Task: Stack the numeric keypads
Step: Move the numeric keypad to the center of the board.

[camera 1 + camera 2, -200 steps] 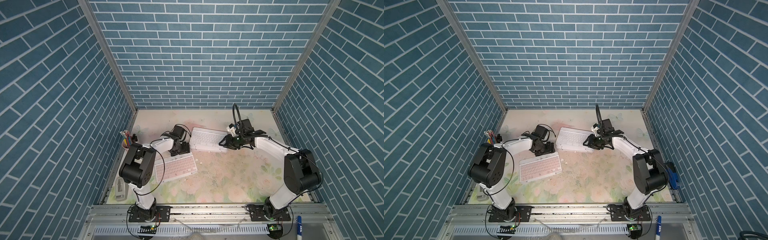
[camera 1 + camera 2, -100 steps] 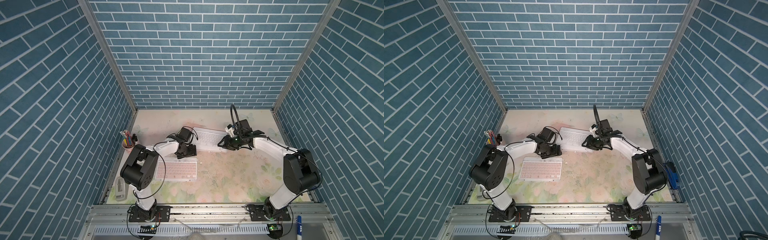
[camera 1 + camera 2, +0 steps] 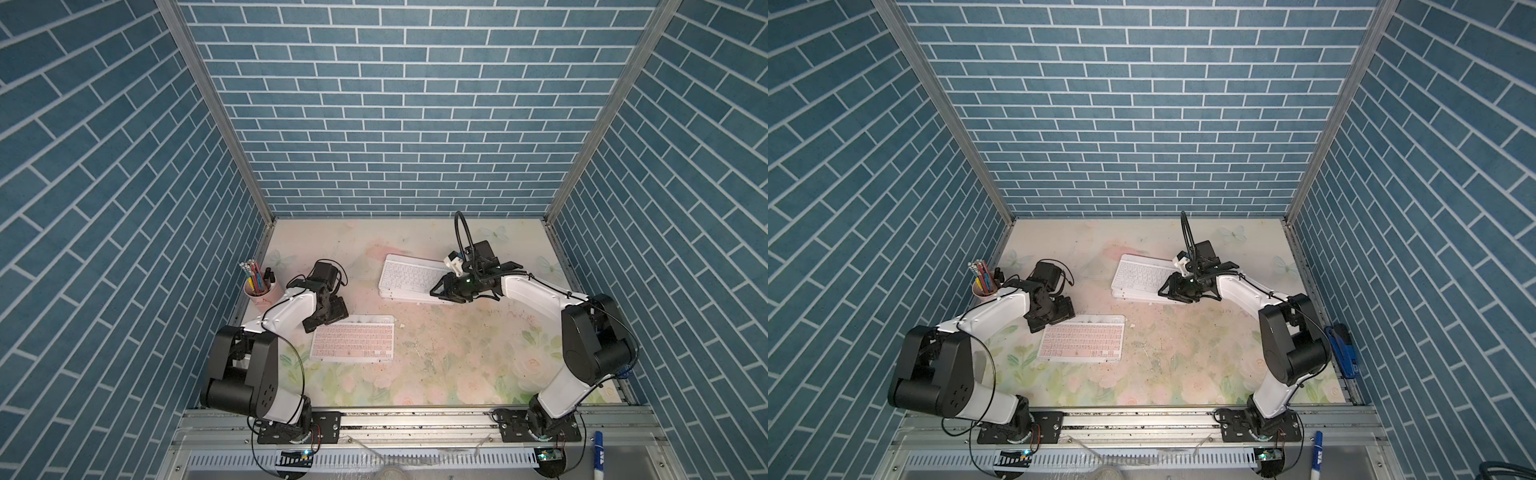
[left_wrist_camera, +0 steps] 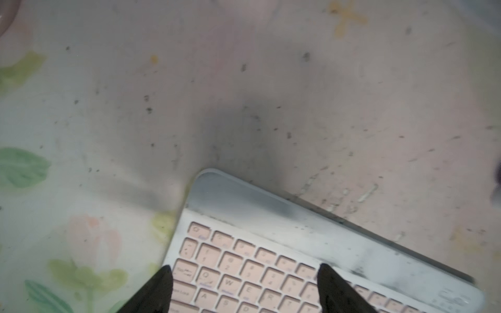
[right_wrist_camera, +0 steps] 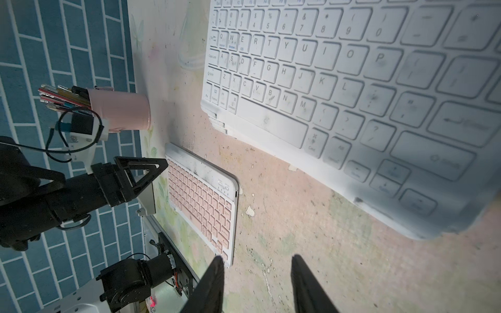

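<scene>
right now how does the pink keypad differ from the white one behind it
Colour: the thin white-framed keypad with pastel pink keys against the thin white-framed keypad with white keys.
Support: the pink one lies alone on the floral table; the white one tops a pile of other keypads.
Pose: the pink one sits square to the table's front edge; the white one is turned slightly.
Shared: white frames, flat rectangular shape, keys up.

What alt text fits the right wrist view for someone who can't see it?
A white-keyed keypad topping a stack fills much of the frame, with the open, empty right gripper over the floral table beside it. Farther off, a pink-keyed keypad lies flat alone next to the left arm, near a pink cup of pencils.
</scene>
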